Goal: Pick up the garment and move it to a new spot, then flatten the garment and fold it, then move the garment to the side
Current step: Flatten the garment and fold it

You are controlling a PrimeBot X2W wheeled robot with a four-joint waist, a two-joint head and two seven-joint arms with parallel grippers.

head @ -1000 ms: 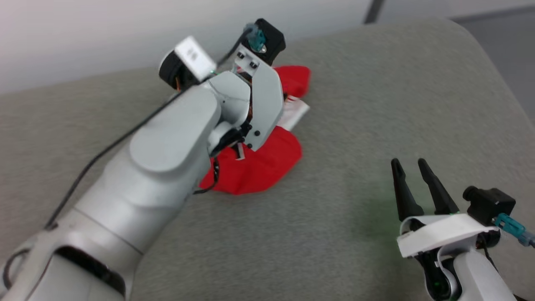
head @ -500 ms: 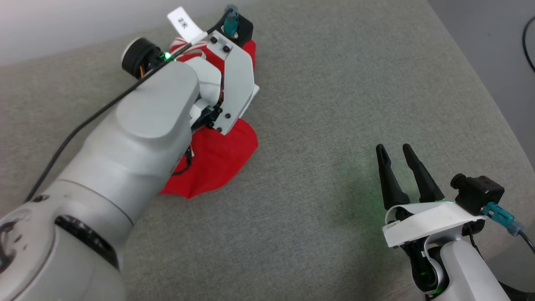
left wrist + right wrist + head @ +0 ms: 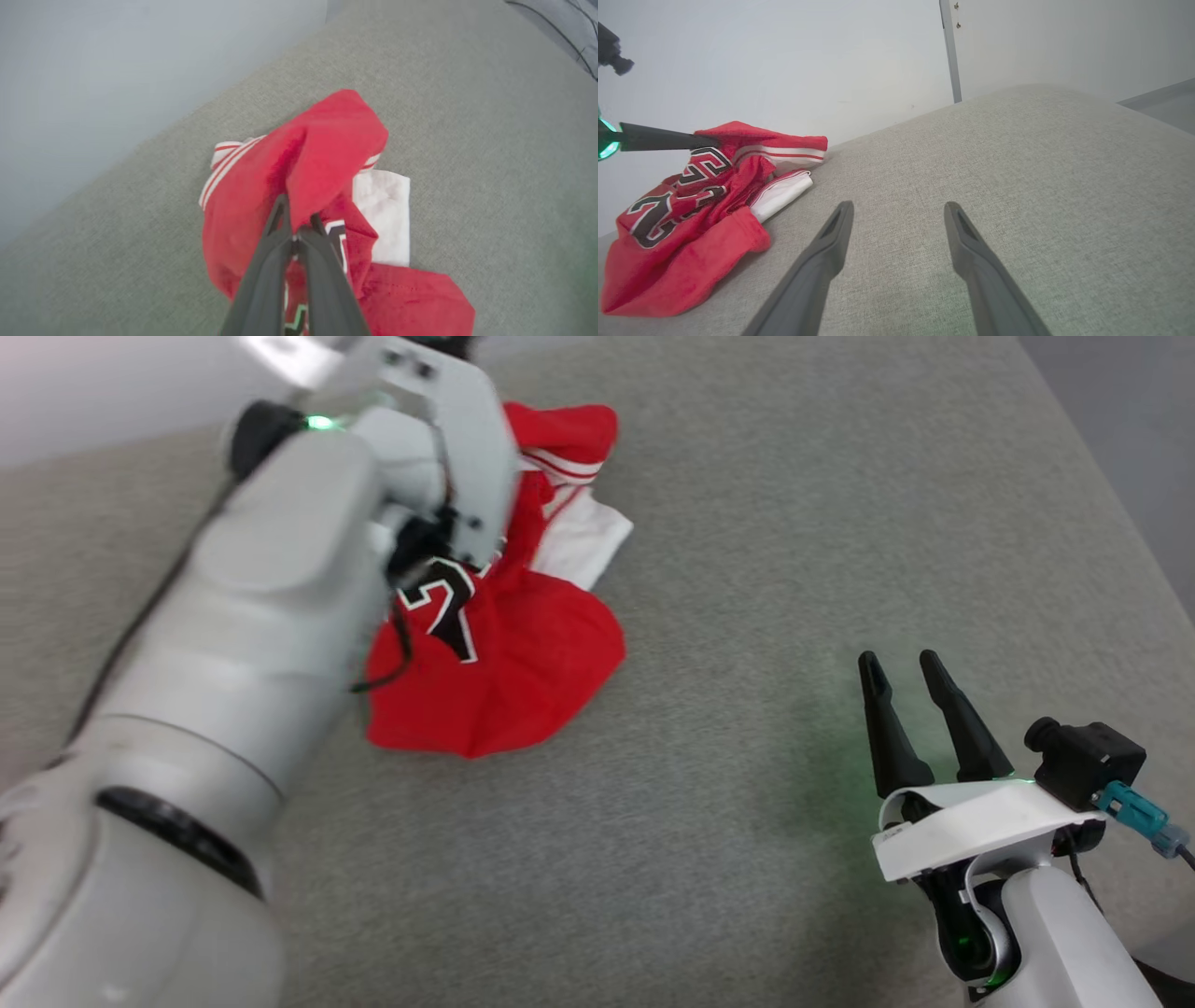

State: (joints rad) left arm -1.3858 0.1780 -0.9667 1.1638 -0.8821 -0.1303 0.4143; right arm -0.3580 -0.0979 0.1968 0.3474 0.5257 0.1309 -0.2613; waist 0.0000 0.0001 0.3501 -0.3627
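**Red jersey pinched at its raised fold by the left arm**

Red cloth sits between the tips of the left gripper [image 3: 296, 228]. Its jaws are clamped together on a raised fold of the garment [image 3: 523, 672], as the left wrist view shows. The rest of the shirt lies crumpled on the grey cushion [image 3: 747, 523], at the cushion's far left, close to its back edge by the wall.

The heap's long axis runs from the cushion's back edge toward its front. The striped trim [image 3: 560, 462] and a white sleeve [image 3: 583, 537] are at the back end, and plain red fabric is at the front. The pinch is at the back end, so a lift would probably peel the shirt up from there.

The right gripper [image 3: 898, 658] hangs with its fingers spread and nothing between them, over the cushion's near right, well apart from the shirt. The left arm is plainly the nearer one.

Black, white-outlined numerals [image 3: 448, 602] show on the chest. A "2" reads cleanly, and the other figures are broken up by folds. No brand name can be read.
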